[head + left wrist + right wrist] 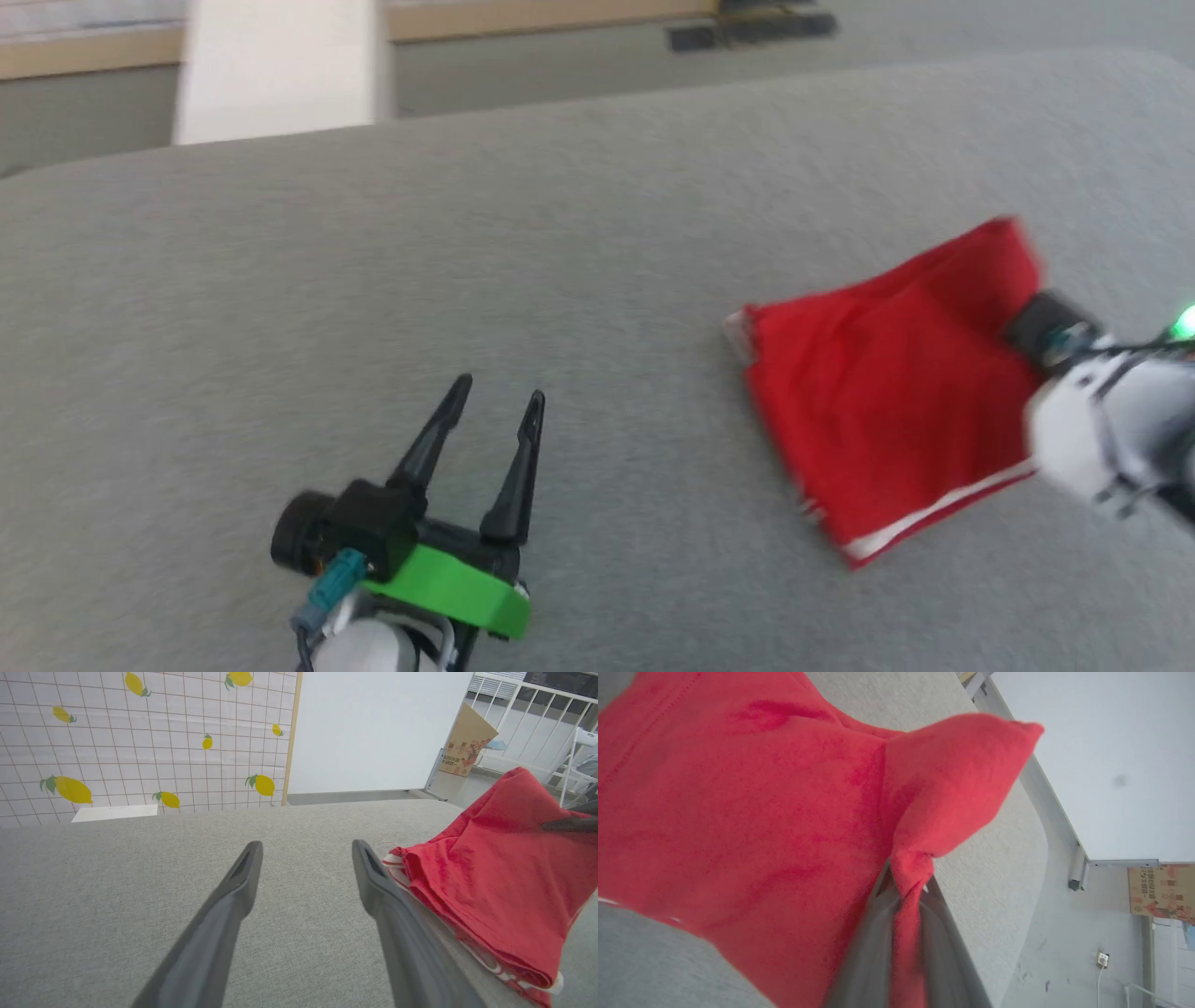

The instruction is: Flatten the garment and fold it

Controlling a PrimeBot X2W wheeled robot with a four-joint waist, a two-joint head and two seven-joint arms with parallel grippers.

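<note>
Red knit garment (887,392) with white striped trim lies on the right part of the grey fabric-covered bench (467,233). It is not spread flat but gathered into a compact layered packet. In the left wrist view, stacked edges with white trim show on the side of the garment (490,872) facing the left arm. No lettering or number is visible. The right gripper (906,896) has its jaws closed on a pinch of red cloth at the packet's right-hand edge. The cloth is squeezed into a tight bunch between the two dark fingers, and a loose flap stands up past them. The pinched part is raised off the bench and the rest lies on it, so the lying part likely acts as the anchor. The grip sits at an edge, probably so one layer can be lifted and carried over. That could be for another fold or to peel the packet open for flattening; cannot tell which. In the head view the right arm is blurred and its wrist covers the jaws. The left gripper (499,390), black fingers on a green mount, has its jaws wide open and holds nothing. It hangs low over bare bench to the left of the garment, apart from it, with one finger near the trimmed edge in the left wrist view. It is likely parked there to pin or take the opposite edge. Risk: with a one-point pinch on thin knit, the layers may slide and come undone when pulled.
</note>
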